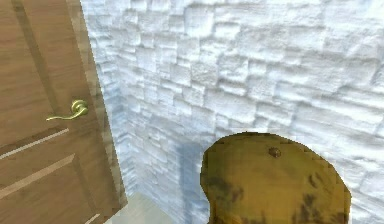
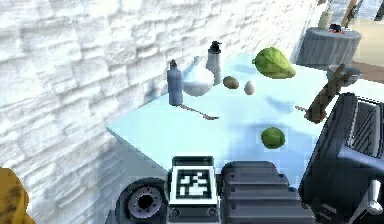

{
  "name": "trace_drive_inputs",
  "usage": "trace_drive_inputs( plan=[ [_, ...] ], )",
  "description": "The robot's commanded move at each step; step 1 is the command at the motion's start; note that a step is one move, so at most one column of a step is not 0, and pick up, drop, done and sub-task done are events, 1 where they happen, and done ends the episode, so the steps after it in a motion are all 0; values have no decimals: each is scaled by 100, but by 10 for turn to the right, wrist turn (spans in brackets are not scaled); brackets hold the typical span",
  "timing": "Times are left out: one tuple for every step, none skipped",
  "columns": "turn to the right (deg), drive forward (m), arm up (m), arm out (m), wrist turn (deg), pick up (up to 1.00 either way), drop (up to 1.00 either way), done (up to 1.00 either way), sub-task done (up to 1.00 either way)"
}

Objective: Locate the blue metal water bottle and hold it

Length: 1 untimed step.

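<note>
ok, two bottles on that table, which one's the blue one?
The left bottle, dull blue-grey all over, standing just left of the round white vessel. The other bottle, farther back to the right, is pale with a dark top.

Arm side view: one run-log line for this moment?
blue bottle: upright on table, by wall | neighbours: white bottle, spoon | farther: lettuce, grey pot

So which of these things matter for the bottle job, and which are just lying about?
Job: blue bottle, standing on the pale table.
Lying about: rounded flask, taller bottle, egg, lettuce, spoon, green fruit, grey pot, wooden door.
</note>
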Motion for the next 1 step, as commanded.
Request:
trace_drive_inputs(
  plan=[
    [0, 0, 0, 48, 0, 0, 0, 0, 0]
  ],
)
